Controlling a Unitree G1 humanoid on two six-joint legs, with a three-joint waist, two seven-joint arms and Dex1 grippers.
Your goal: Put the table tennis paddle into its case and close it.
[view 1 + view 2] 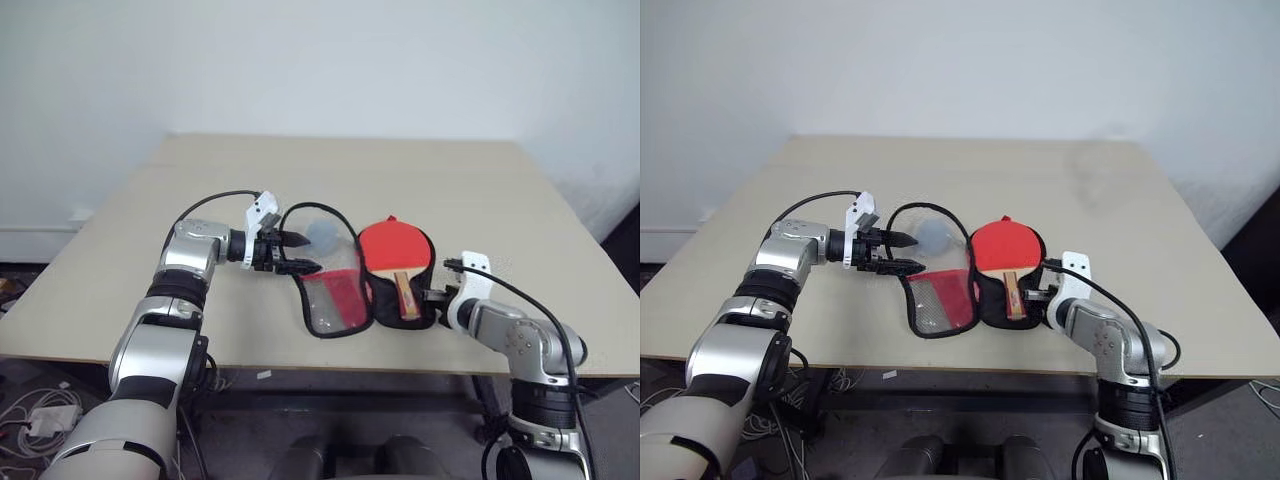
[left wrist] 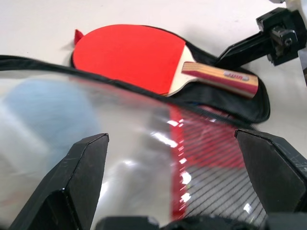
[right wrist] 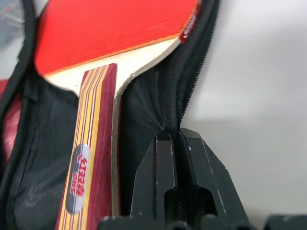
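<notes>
Red paddle left of right gripper

Counts: one table. One table tennis paddle, red face up. One case, lying unzipped in two halves, so two halves, one item. One pale blue round patch on the clear half. One black cord looping over it. Two grippers: left gripper and right gripper, two black fingers each, four in total.
</notes>
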